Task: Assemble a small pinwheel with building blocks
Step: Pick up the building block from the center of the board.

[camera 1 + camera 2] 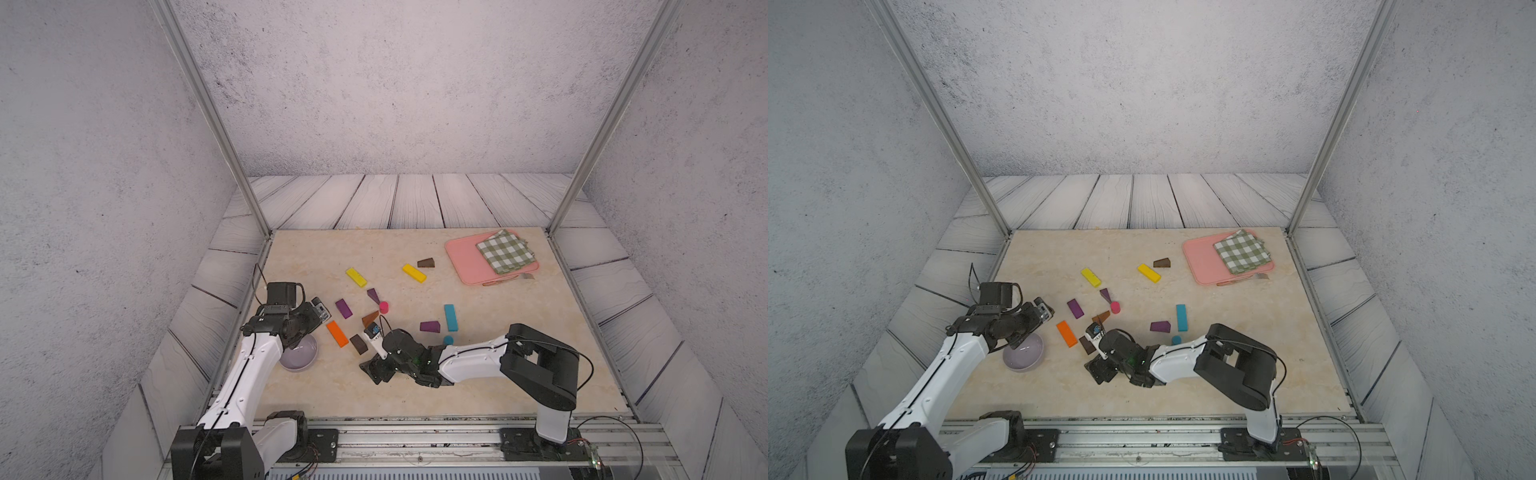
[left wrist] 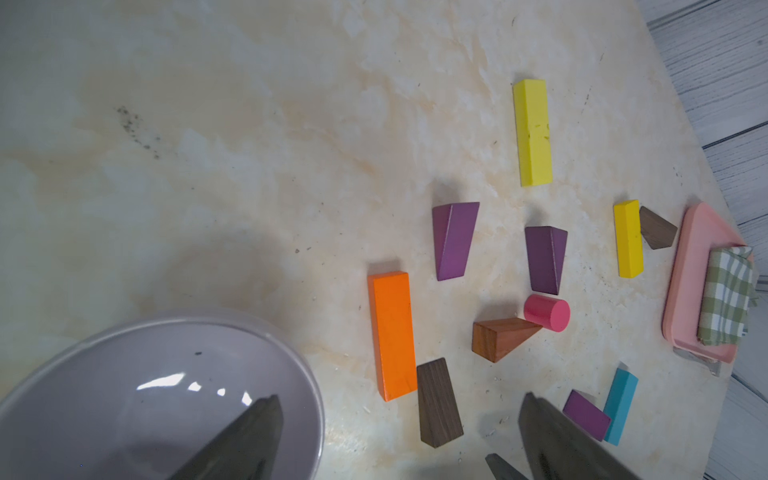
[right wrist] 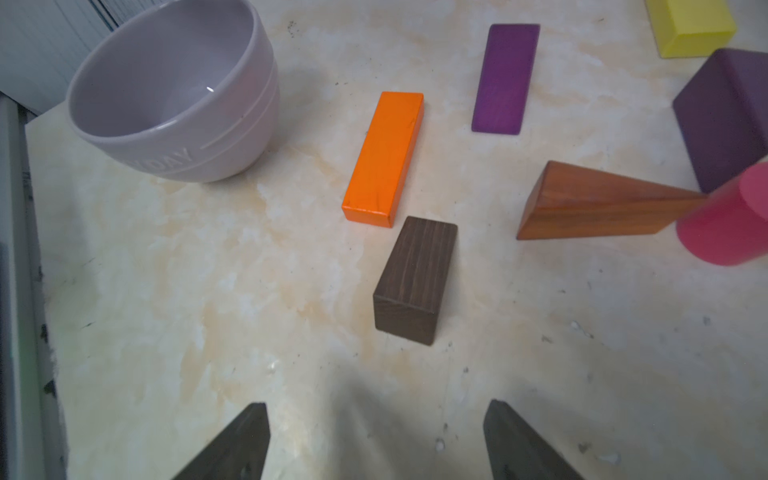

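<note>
Left gripper point(image 2: 403, 397): spread wide, nothing between the fingers, raised beside the lilac bowl point(image 1: 298, 357) near the left edge of the table point(image 1: 324, 395). Right gripper point(image 3: 377, 404): also wide and empty, low over the table, pointed at the dark brown wedge point(image 3: 415, 278) just ahead, not touching it. Building blocks point(image 1: 343, 308): loose on the marble top. Orange bar point(image 1: 337, 333) just beside the dark brown wedge. Reddish-brown wedge point(image 1: 370, 319) with its thin tip at the pink cylinder point(image 1: 383, 307), dark purple wedge point(image 1: 373, 296) close behind that cylinder, lighter purple wedge point(image 2: 455, 241) further left. Farther back, yellow bar point(image 1: 356, 277), second yellow bar point(image 1: 414, 273) next to the far brown wedge point(image 1: 426, 262). By the right arm, teal bar point(image 1: 450, 318), third purple wedge point(image 1: 429, 326), blue cylinder point(image 1: 448, 340) partly hidden. Pink tray point(image 1: 461, 257) with checked cloth point(image 1: 505, 251) at the far right corner.
</note>
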### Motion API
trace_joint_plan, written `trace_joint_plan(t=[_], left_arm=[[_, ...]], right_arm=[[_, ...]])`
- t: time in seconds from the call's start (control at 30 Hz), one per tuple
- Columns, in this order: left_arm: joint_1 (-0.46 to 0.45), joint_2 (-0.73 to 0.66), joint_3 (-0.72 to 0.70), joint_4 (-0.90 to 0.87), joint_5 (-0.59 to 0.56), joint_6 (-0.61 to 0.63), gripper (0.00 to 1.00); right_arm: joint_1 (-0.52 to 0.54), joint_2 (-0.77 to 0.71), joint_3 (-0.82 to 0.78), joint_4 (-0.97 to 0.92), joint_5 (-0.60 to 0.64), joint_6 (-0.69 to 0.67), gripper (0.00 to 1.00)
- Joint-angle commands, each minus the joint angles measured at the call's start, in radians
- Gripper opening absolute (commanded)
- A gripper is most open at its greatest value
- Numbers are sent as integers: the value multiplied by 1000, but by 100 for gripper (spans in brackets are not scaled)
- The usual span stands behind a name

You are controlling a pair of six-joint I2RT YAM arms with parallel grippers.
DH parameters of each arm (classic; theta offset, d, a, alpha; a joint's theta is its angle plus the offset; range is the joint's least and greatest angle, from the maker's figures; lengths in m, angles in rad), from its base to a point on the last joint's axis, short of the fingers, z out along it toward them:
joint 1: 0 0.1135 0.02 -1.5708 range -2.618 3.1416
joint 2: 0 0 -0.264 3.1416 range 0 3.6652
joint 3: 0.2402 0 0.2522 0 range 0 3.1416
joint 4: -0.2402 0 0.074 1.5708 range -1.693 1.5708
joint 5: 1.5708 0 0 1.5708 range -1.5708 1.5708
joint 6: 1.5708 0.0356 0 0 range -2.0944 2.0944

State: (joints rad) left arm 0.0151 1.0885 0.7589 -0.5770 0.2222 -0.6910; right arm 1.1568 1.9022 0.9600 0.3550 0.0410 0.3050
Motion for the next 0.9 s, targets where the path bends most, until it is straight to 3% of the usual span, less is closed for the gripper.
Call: trace_joint_plan(t=[0.0, 0.43, 0.73, 0.87], left_arm=[[24, 5, -19, -11, 19, 33, 96], [43, 7, -46, 45, 94, 35, 96], [48, 16, -49, 63, 132, 47, 96], [48, 26, -38, 84, 197, 81, 96]], right_arm=[[4, 68, 59, -28, 55, 1, 83], [-29, 184, 170, -80, 70, 12, 71], [-36, 197, 185, -81, 37, 0, 39], [-42, 157, 155, -73, 26, -7, 31]])
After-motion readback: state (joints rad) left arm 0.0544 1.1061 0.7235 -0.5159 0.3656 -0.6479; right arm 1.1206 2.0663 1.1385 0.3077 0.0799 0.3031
